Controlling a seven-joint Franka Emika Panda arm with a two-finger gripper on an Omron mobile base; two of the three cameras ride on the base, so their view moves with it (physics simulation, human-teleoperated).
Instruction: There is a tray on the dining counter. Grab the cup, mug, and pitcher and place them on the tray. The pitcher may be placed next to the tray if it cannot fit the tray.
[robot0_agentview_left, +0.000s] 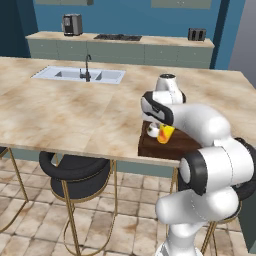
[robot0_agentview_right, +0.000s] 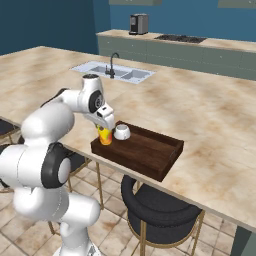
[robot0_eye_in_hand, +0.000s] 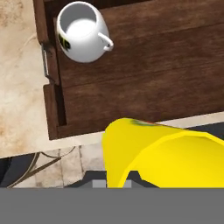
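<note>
The yellow cup (robot0_agentview_right: 105, 135) hangs tilted in the gripper (robot0_agentview_right: 106, 126), whose jaws are clamped on it, just over the near left corner of the tray (robot0_agentview_right: 150, 150); whether its base touches the wood cannot be told. In the hand view the cup (robot0_eye_in_hand: 162, 153) bulks large at 5 o'clock, its red-orange mark at the upper edge. The white mug (robot0_eye_in_hand: 82, 33) stands on the tray (robot0_eye_in_hand: 144, 83) at 11 o'clock of that view, handle pointing toward 3 o'clock, close to the tray's end wall with its metal handle. From the right base view the mug (robot0_agentview_right: 122, 132) sits just beside the cup, at its 3 o'clock.

The arm (robot0_agentview_right: 50, 125) rises from the base, folds at the elbow, and reaches forward and down, the wrist bent so the hand points at the tray. In the left base view the gripper (robot0_agentview_left: 161, 131) holds the cup (robot0_agentview_left: 165, 134) over the tray (robot0_agentview_left: 167, 145), which lies at the counter's near edge.

The dining counter (robot0_agentview_left: 75, 110) is broad beige marble with a steel sink (robot0_agentview_left: 80, 75) and a dark faucet at 11 o'clock. Black stools (robot0_agentview_left: 75, 172) with gold legs stand under its edge on a tiled floor. Beyond, against a blue wall, a back counter (robot0_agentview_left: 120, 42) carries a coffee machine (robot0_agentview_left: 72, 24), a cooktop, and a toaster (robot0_agentview_left: 196, 34).
</note>
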